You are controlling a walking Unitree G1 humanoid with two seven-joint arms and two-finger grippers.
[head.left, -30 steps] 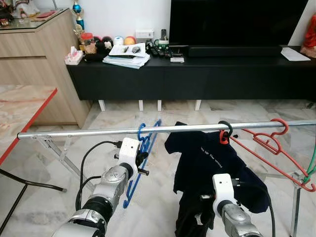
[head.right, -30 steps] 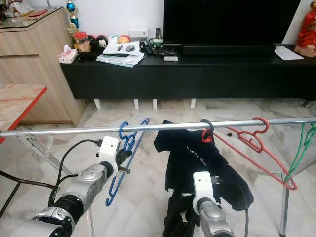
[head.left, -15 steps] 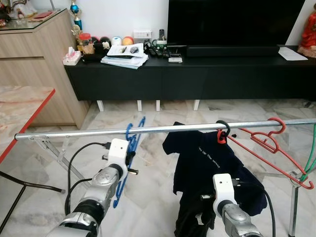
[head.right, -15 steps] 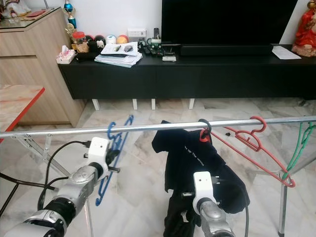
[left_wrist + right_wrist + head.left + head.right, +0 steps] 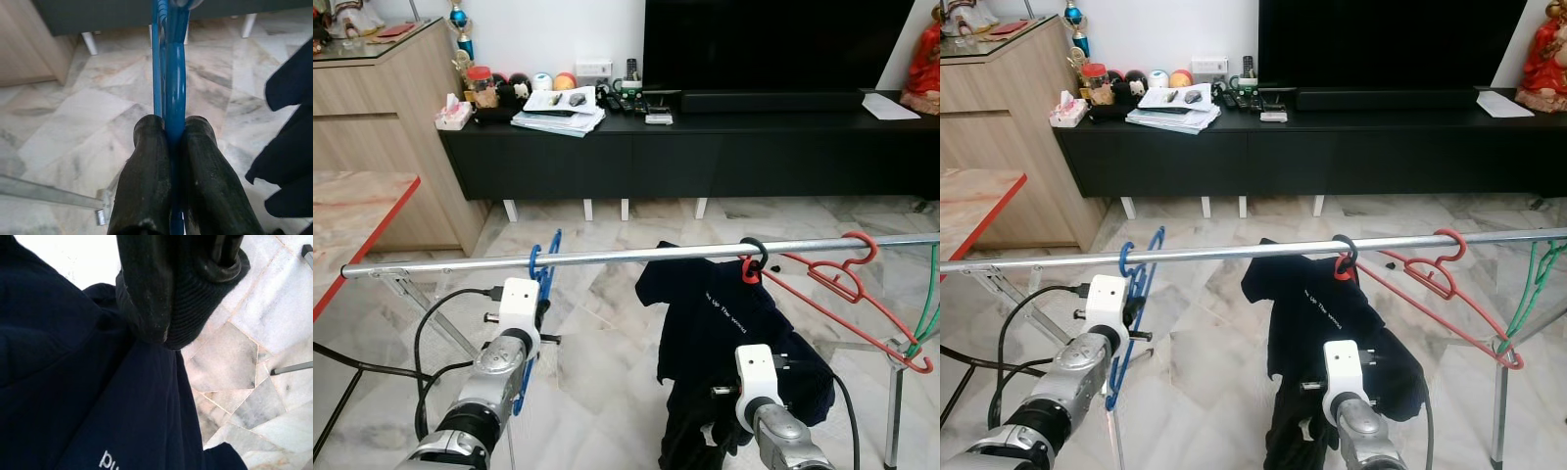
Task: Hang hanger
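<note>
Left of centre, the left gripper (image 5: 168, 142), clamped on the blue hanger (image 5: 540, 284), has slid it leftward along the rail (image 5: 636, 256), hook on, nearly hung; the right gripper (image 5: 171, 333) pinches the shirt (image 5: 734, 323).

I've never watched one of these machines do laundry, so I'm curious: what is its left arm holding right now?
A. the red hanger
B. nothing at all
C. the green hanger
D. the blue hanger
D: the left gripper has its two black fingers pressed shut on the blue hanger, whose hook sits on the metal rail.
</note>
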